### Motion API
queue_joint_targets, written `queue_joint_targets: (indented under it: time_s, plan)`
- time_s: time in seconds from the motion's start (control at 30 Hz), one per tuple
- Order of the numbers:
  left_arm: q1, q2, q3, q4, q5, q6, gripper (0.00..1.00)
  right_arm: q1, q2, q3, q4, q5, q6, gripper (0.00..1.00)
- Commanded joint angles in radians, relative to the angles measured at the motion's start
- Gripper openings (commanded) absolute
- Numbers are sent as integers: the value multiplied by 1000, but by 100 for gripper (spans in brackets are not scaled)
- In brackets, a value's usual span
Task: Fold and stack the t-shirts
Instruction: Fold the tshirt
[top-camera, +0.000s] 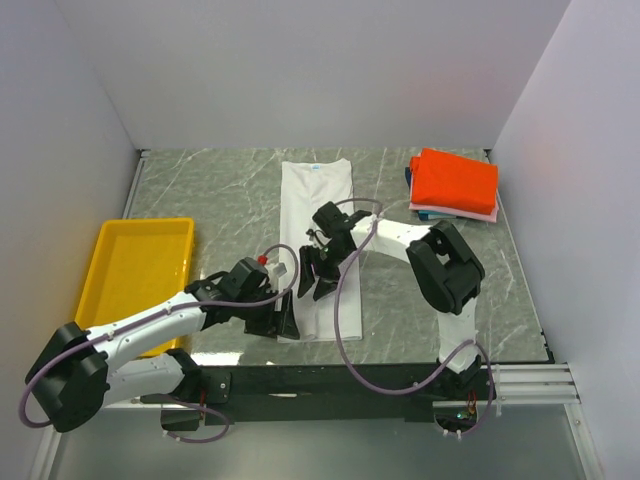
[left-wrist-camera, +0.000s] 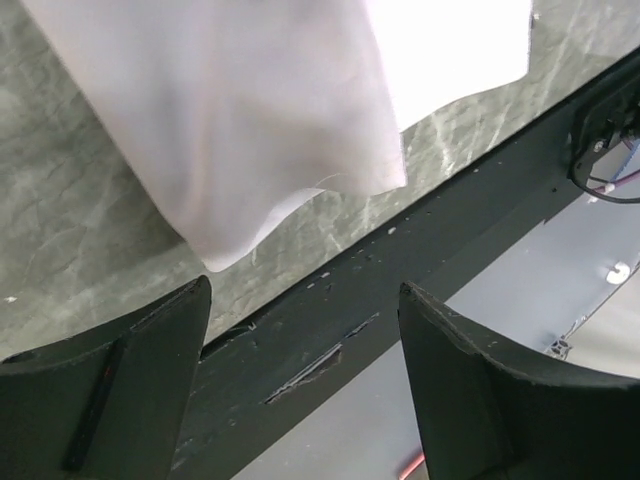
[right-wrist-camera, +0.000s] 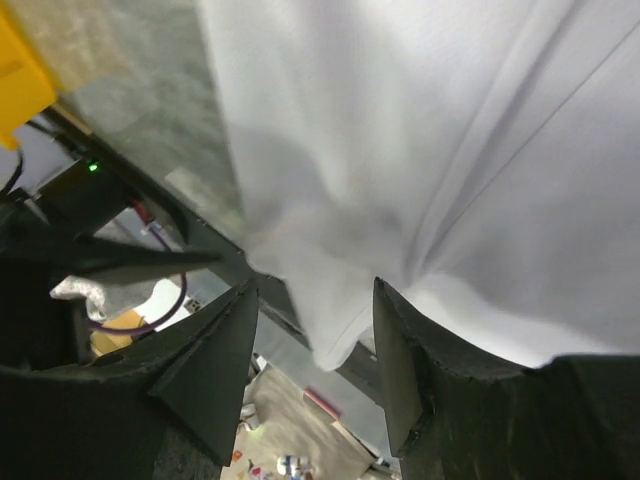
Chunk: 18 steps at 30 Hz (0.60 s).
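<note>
From where I stand the white t-shirt (top-camera: 318, 205) lies on the grey marbled table (top-camera: 220, 190) as one long narrow strip. Its long axis runs straight from the back wall towards the arms. The neck end points away, with the small light-blue neck label (top-camera: 316, 171) at the far edge, and the hem comes close to the near edge of the table.

The left gripper (top-camera: 285, 318) sits low at the near-left corner of that strip. Its fingers (left-wrist-camera: 130, 380) stand wide apart with nothing between them. In its own wrist view the corner of the cloth lies just beyond the tips, over the grey table top.

The right gripper (top-camera: 316, 285) hangs over the near half of the shirt, a little towards its left side. Its fingers (right-wrist-camera: 400, 350) are partly parted, and a bunched tongue of white cloth comes down between them, with creases running in towards that spot. I cannot tell whether they are actually pinching it.

At the far right corner, well apart from both grippers, sits a folded pile — an orange-red shirt (top-camera: 455, 180) on top, a pink shirt (top-camera: 460, 214) showing beneath it and a blue shirt (top-camera: 411, 178) peeping out at the left. A yellow tray (top-camera: 148, 223) lies on the left side of the table.
</note>
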Motion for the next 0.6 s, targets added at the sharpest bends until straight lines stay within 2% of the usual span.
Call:
queue_joint_targets:
  time_s: [0.0, 0.23, 0.43, 0.57]
  plan:
    - [-3, -27, -27, 72, -37, -35, 81, -17, -106, -5, -15, -14, -12, 57]
    - [-5, 30, -41, 118, -68, -41, 77, -42, -207, -75, -36, -9, -16, 57]
    - [-3, 19, -44, 98, -123, -67, 73, -108, -351, -265, -88, 150, -41, 55]
    - [-3, 28, -49, 92, -134, -73, 69, -109, -405, -365, -122, 234, -58, 54]
